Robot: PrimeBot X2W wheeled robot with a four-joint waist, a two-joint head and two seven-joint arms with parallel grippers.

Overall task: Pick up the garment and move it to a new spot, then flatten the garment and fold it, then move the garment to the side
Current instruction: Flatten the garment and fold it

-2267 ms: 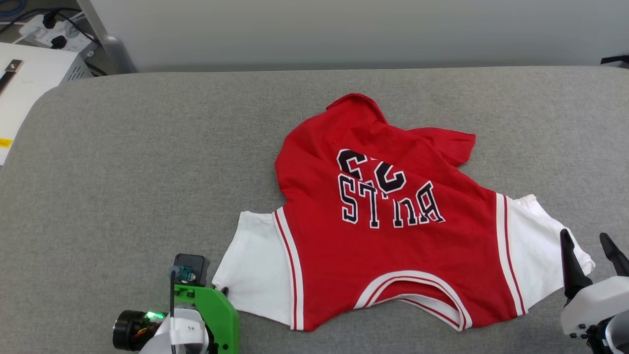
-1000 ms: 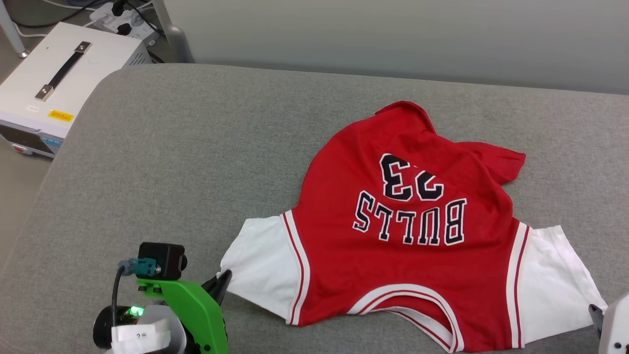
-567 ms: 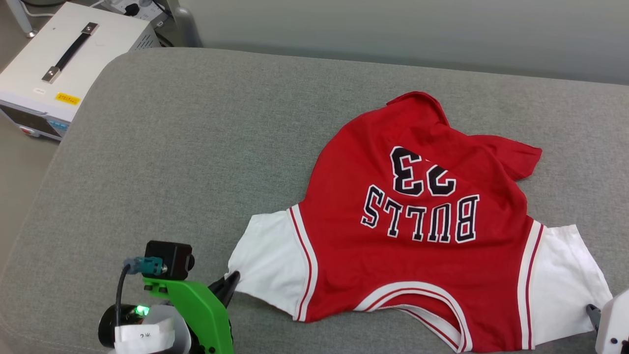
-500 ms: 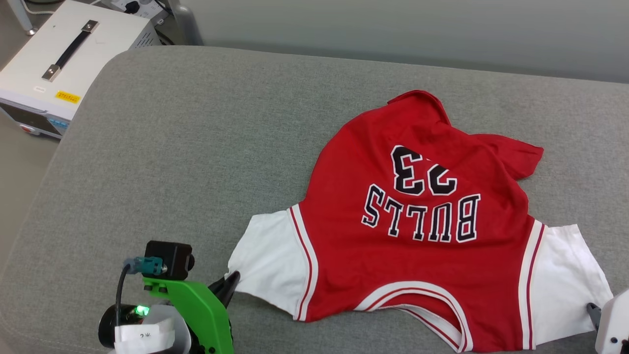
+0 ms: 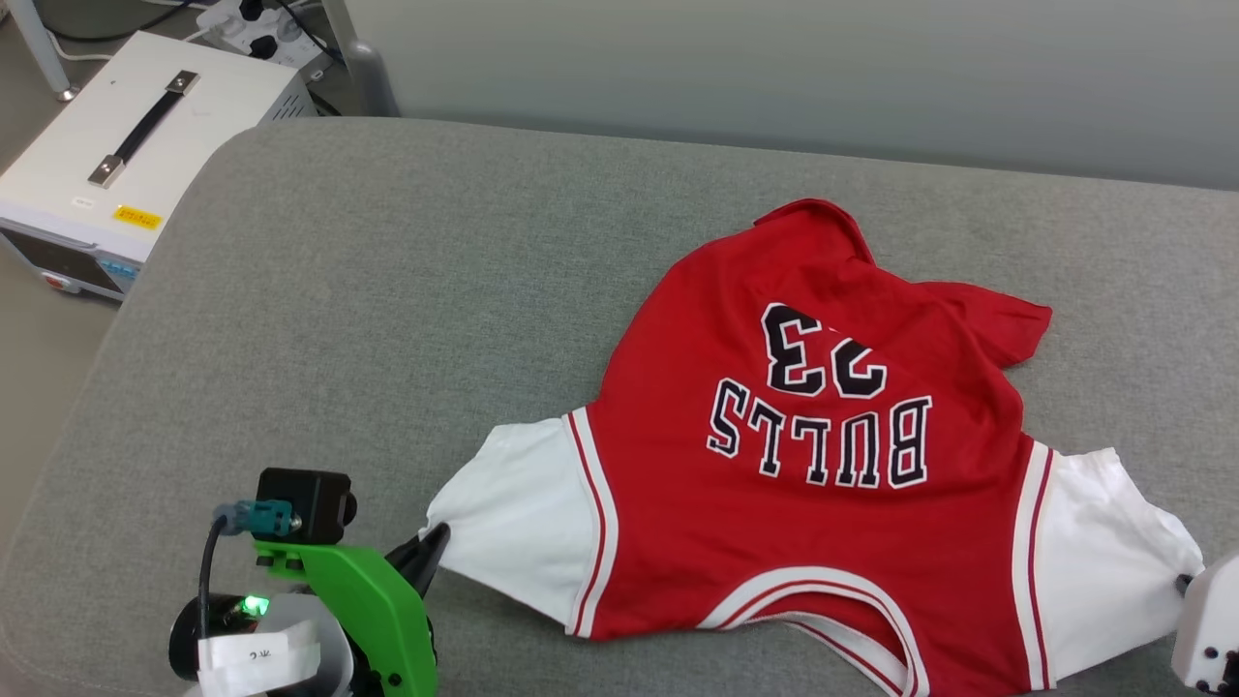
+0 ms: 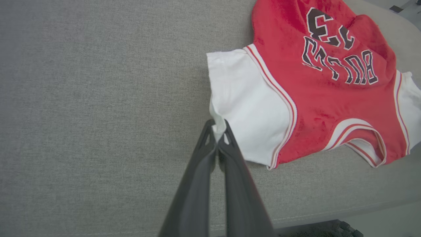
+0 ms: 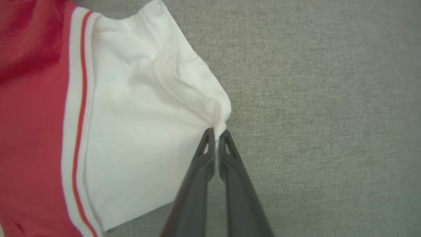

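Observation:
The garment, a red jersey with white sleeves and black lettering, lies spread on the grey cushion, collar nearest me. My left gripper is shut on the edge of its left white sleeve; the left wrist view shows the garment with that gripper pinching the sleeve corner. My right gripper at the lower right is shut on the right white sleeve. In the right wrist view the right gripper pinches the puckered sleeve tip.
A white box with a black handle stands off the cushion's far left corner, beside a metal leg. A pale wall runs behind the cushion. Bare cushion stretches left of the garment and beyond it.
My right gripper has shut on the right sleeve's tip, which now puckers. The head camera has shifted a little. The left gripper has also shut on the left sleeve.

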